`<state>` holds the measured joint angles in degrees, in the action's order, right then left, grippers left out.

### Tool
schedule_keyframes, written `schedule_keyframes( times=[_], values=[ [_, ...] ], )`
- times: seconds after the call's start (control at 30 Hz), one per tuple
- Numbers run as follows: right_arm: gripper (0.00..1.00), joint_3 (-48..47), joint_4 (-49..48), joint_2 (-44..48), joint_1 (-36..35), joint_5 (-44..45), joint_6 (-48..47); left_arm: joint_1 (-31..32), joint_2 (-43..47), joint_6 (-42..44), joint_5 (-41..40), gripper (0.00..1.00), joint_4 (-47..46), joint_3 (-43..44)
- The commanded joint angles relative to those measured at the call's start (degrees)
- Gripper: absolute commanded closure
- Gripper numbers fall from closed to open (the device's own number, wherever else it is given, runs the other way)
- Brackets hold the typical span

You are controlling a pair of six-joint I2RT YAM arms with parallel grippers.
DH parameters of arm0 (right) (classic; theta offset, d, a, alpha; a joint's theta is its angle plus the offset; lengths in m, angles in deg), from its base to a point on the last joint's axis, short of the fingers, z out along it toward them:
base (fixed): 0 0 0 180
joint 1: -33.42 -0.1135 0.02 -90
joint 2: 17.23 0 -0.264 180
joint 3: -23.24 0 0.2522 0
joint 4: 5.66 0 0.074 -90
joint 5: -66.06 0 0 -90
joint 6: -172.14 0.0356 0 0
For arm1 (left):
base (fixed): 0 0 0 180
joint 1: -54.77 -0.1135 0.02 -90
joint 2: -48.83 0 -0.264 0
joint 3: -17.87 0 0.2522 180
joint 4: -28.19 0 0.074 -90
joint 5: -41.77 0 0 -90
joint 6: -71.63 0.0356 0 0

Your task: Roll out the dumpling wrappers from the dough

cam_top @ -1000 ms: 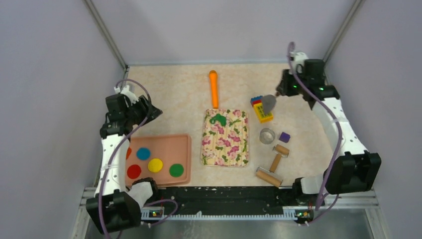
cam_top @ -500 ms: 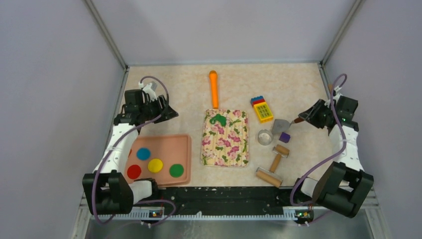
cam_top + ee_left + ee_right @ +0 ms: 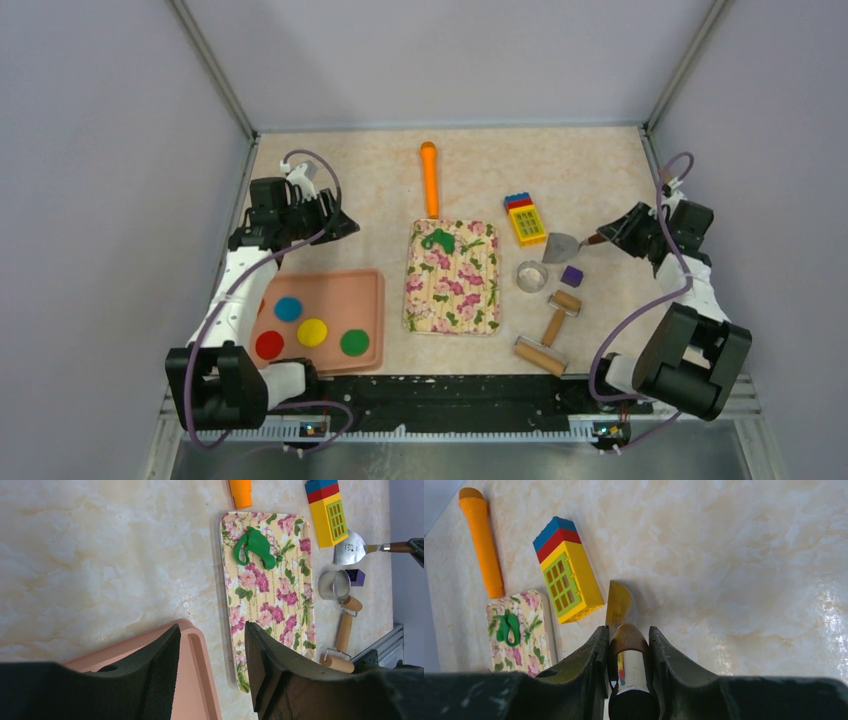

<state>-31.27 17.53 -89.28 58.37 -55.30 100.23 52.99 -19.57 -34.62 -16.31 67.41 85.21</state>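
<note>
table [image 3: 350,180] holds a floral mat [image 3: 455,295] in the middle, pink tray [image 3: 335,292] to its left. left gripper [image 3: 210,630] spread, nothing between, hovers just past the tray's far edge. right gripper [image 3: 628,630] pinches the spatula [image 3: 562,246] handle, blade low near the toy block [image 3: 526,220]. dough [image 3: 438,240], a ragged green scrap, lies on the mat's far end; five wrappers [image 3: 312,332] sit in the tray. step looks like setting the spatula down on the table: keep blade flat, go slow. only top view shows the wrappers; left wrist shows the dough's hooked shape; right wrist shows the handle clamped.
</note>
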Motion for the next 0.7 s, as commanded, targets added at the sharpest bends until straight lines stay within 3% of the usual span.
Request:
schedule_keyframes(
  times=[0.0, 0.17, 0.37, 0.67],
  values=[
    [0.77, -1.0, -1.0, -1.8, 0.6, -0.6, -6.8, 0.2, 1.5, 1.9, 0.7, 0.47, -1.6, 2.2],
    [0.65, -1.8, 1.9, -1.9, 0.5, 0.5, -9.5, 0.2, 0.8, 1.4, 1.2, 0.46, -2.4, 2.2],
    [0.41, -4.0, 7.8, -0.4, 0.8, 2.1, -10.7, 0.2, 0.3, 0.6, 1.9, 0.46, -4.5, 1.2],
    [0.37, -6.3, 14.5, -2.4, 1.9, 5.7, -15.7, 0.2, 0.4, -1.6, 2.6, 0.45, -7.9, -1.0]
  ],
)
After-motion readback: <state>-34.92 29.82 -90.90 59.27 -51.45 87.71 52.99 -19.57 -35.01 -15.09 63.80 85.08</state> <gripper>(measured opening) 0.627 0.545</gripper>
